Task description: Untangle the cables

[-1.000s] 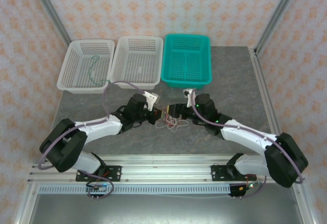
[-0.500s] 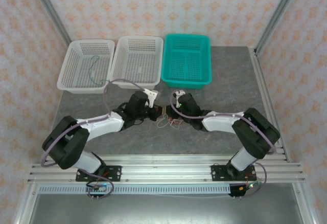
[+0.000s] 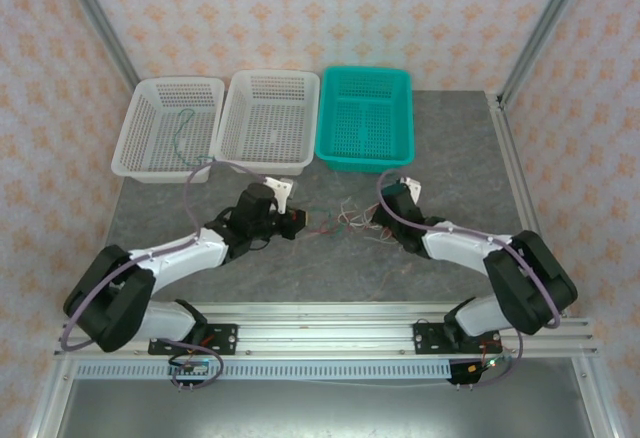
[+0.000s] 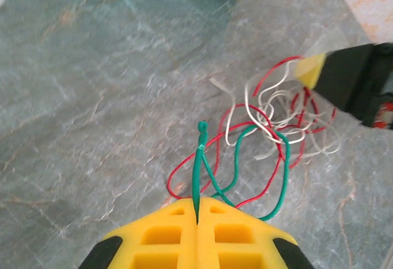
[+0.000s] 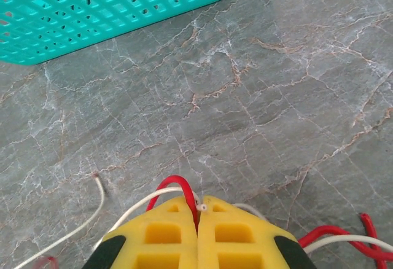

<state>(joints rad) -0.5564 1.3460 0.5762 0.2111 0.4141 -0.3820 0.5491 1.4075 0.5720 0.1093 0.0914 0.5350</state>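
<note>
The left gripper (image 4: 197,204) is clamping its yellow fingers together on the green cable (image 4: 198,158), which is sticking up out of the seam between them and ending in a small knot. From there the green cable is looping right and far into the tangle (image 3: 345,223), where it is crossing the red cable (image 4: 270,81) and the white cable (image 4: 270,121).

The tangle is lying on the table (image 3: 450,158), stretched between the two grippers and just near of the teal basket (image 3: 365,118).

The right gripper (image 5: 198,204) is also pressing its fingers together, pinching the white cable at the seam. A red loop is running in right beside it, though whether the red is gripped too is hard to tell. More red and white strands are trailing out on either side of these fingers.

In the top view both arms are reaching inward, left gripper on the left of the tangle and right gripper on its right.

Two white baskets (image 3: 268,118) are sitting left of the teal one along the far side. A second green cable (image 3: 180,138) is lying in the leftmost basket, well apart from the tangle.
</note>
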